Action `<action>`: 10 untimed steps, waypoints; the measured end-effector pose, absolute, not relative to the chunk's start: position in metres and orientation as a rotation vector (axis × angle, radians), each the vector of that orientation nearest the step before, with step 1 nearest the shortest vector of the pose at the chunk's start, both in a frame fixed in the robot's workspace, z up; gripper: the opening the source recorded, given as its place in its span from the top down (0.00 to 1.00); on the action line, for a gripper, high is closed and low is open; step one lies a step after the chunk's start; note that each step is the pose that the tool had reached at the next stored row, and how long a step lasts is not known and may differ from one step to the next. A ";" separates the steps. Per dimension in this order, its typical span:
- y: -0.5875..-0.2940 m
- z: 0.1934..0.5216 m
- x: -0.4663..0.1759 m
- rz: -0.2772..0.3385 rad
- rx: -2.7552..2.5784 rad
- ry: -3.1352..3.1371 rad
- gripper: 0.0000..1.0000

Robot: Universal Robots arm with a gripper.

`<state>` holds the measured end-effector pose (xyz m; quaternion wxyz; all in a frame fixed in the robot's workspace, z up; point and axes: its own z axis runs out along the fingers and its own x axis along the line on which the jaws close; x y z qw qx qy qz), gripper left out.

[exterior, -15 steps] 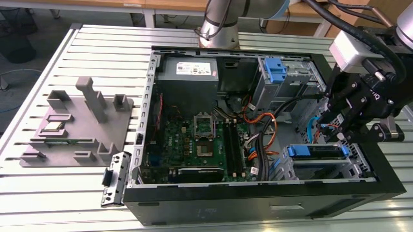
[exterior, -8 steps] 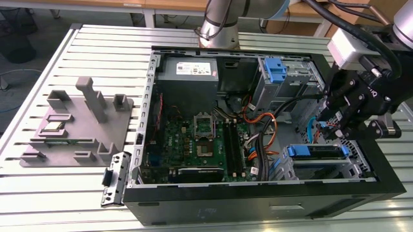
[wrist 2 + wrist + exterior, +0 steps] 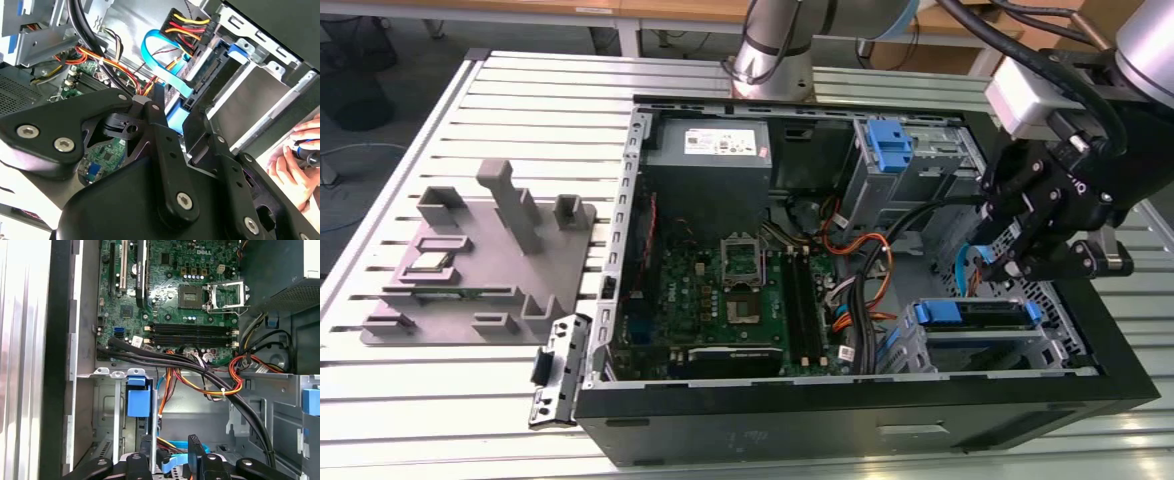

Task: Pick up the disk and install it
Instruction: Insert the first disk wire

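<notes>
The disk (image 3: 971, 314) stands on edge in a drive cage (image 3: 987, 352) inside the open case (image 3: 854, 425), in the corner toward the exterior view's right. Blue rails run along its edges. In the second wrist view its bare silver face (image 3: 252, 97) is tilted across the frame, with a black plug (image 3: 207, 70) and a blue ribbon cable (image 3: 165, 65) at one end.
</notes>
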<state>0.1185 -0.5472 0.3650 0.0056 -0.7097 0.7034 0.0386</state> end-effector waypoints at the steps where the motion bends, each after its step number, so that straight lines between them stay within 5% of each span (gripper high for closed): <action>1: -0.546 0.365 0.119 0.121 -2.222 2.202 0.58; 10: -0.534 0.361 0.124 0.121 -2.222 2.202 0.58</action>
